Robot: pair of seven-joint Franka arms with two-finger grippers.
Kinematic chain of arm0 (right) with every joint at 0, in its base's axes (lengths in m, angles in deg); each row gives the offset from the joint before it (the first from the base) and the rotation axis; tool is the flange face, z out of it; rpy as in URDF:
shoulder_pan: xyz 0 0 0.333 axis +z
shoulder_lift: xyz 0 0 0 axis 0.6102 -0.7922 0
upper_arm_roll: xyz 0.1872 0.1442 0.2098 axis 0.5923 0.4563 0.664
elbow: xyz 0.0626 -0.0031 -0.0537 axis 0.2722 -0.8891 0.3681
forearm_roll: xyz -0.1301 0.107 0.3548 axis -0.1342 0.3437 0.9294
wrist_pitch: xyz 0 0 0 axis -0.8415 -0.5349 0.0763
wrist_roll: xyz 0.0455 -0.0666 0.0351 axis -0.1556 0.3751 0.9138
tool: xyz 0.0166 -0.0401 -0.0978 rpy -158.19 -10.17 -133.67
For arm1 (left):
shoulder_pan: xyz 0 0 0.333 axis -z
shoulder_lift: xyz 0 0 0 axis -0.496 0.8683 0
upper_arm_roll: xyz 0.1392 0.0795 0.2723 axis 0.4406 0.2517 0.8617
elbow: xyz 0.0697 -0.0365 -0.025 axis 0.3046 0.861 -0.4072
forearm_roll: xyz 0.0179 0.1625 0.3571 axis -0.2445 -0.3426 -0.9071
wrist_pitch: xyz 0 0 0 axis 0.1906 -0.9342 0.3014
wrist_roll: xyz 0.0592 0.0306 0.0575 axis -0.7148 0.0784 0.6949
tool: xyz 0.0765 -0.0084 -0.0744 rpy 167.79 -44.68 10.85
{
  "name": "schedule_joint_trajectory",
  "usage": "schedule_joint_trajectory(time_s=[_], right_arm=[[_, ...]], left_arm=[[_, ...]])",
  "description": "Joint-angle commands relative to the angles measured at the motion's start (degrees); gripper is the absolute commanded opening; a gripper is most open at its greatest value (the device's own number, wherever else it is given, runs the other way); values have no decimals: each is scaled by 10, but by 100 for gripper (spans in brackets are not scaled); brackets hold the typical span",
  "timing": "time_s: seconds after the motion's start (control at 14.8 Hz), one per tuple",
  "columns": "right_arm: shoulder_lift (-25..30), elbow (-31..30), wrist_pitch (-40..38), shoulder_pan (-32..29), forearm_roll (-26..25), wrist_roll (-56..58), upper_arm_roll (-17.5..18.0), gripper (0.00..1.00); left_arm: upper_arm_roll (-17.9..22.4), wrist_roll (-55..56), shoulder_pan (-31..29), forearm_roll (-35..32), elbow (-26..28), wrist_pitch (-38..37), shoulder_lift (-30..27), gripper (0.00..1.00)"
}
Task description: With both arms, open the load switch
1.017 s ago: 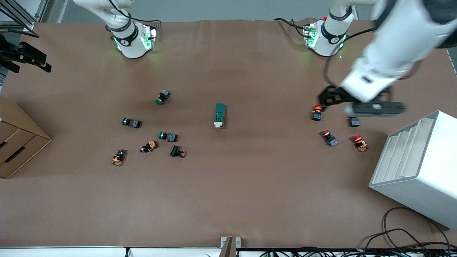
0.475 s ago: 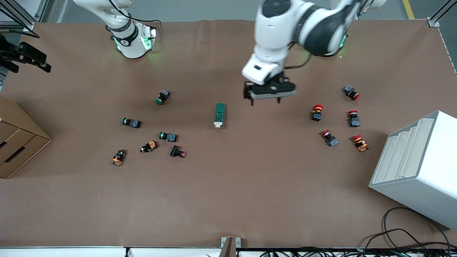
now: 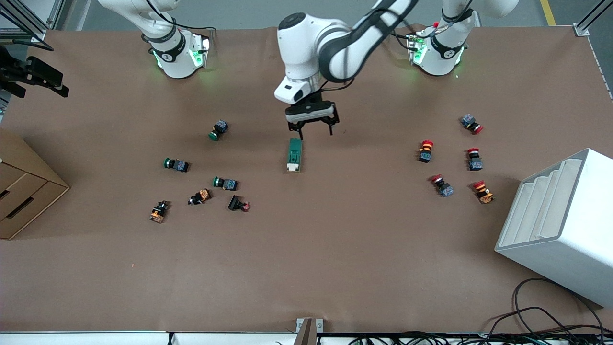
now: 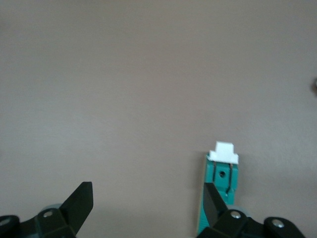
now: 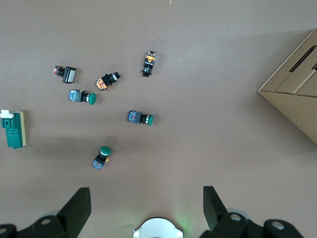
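I have the left gripper (image 3: 310,130) spread wide above the dark green rectangular load switch (image 3: 295,155) mid-table, probably to brace its body. One finger (image 4: 214,201) overlaps its plain end; white toggle (image 4: 223,151) points away. Right gripper (image 5: 146,208), parked high, also wide open, waits.

A robotics lab or test bench: two white arms (image 3: 330,43) bolted by green-lit bases (image 3: 433,52) to a brown paper-covered table (image 3: 306,268), aluminium framing (image 3: 586,21) at its corners, loose cables (image 3: 541,316) along the near edge.
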Motion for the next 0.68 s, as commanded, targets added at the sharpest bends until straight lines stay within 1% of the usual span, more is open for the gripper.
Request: schedule_joint_trajectory(time_s=[0.0,0.2,0.34,0.41,0.47,0.54,0.61], right_arm=[[10,-3,0,-8,-7,-1,6,100],[-4,6,1,-14,-8,-2,2,100],[-29,12,3,-13,-5,-7,2,100],[-40,20,4,-10,-9,-2,2,100],[-54,24,8,-11,-9,-2,2,100],[-73,25,19,-11,-8,-2,2,100],[-87,33,24,-14,-5,-2,2,100]], left_arm=[[3,81,45,-92,-10,2,42,98],[3,211,79,-210,-7,2,91,98],[4,305,105,-286,-3,-5,120,98],[4,342,113,-330,0,-13,132,98],[4,368,119,-370,-1,-39,145,98],[3,394,126,-401,-3,-67,156,98],[4,424,135,-425,-4,-76,165,98]])
